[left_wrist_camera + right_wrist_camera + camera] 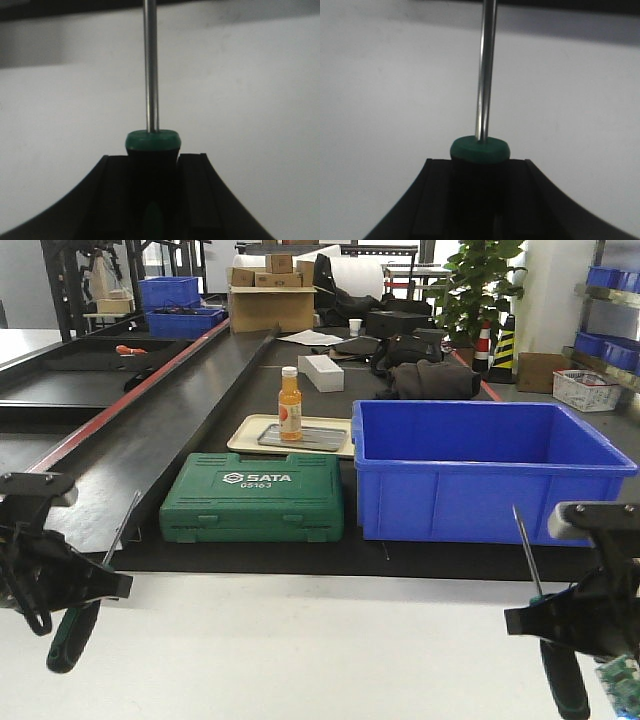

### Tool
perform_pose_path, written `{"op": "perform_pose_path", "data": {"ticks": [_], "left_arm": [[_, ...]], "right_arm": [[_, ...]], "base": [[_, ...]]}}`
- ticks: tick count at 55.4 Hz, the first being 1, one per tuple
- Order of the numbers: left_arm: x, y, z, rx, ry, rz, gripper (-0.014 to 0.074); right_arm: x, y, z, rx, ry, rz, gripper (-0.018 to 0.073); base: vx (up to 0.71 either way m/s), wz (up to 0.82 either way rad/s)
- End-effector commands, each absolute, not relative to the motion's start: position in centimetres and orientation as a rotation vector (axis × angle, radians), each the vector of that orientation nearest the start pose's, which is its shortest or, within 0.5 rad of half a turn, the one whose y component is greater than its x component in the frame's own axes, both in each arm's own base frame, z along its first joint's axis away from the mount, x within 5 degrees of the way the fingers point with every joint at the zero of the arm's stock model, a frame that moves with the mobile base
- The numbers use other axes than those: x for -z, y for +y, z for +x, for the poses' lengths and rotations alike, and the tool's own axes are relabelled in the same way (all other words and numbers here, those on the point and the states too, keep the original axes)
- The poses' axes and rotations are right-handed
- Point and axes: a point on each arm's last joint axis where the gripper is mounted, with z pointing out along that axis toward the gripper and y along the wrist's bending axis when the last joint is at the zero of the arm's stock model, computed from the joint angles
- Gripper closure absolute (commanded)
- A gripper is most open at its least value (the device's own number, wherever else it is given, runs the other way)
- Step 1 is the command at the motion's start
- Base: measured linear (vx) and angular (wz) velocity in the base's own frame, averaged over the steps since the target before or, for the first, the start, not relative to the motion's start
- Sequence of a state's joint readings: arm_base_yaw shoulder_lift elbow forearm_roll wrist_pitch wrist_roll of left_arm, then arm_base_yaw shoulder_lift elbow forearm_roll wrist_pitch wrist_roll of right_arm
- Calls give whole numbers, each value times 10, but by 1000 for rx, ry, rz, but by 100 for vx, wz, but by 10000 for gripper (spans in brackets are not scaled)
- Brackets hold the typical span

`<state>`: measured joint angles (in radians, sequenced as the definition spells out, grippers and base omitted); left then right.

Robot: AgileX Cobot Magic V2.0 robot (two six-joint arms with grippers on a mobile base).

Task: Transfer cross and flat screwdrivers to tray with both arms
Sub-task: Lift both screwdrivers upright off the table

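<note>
Left hand (92, 588) clamps one screwdriver (72, 640), right hand (545, 620) the other screwdriver (565, 680); both should lift clear of the blue bin (450, 495) toward the tray (325, 438).

The left screwdriver (151, 70) and right screwdriver (486, 70) lose their tips past the top edge (cross or flat, untellable)

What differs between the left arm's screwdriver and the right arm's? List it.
The left screwdriver leans its tip toward image right; the right screwdriver leans toward image left. The left screwdriver's shaft shows against the black ramp, the right screwdriver's against the blue bin. Shared: black-and-green handles, shafts upward, clamped in the left pincer and right pincer.
</note>
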<state>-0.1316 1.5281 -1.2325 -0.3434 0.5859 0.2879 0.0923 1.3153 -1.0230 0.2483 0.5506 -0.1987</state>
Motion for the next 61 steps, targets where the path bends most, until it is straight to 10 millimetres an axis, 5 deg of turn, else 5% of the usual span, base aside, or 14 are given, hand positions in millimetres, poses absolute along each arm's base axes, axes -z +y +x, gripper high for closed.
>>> {"op": "perform_pose_path", "data": {"ticks": [1,8,18,35,61], "left_arm": [[-367,-79,315,371,2100,247,596],[-387,-96,293,410,2026,318,596],[-409,-93,270,418,1947,319,596],[-392,-82,242,396,1907,268,595],[-389,-83,240,404,1945,288,595]], "right_arm": [[-361,50,258,-234,2086,-224,568],[-380,58,241,-295,1998,-208,568],[-386,68,233,-329,1966,-248,568],[-393,79,233,-347,1876,-274,567],[-392,79,233,-348,1884,-277,567]], "base": [[0,0],[0,0],[0,0],[0,0],[0,0]]}}
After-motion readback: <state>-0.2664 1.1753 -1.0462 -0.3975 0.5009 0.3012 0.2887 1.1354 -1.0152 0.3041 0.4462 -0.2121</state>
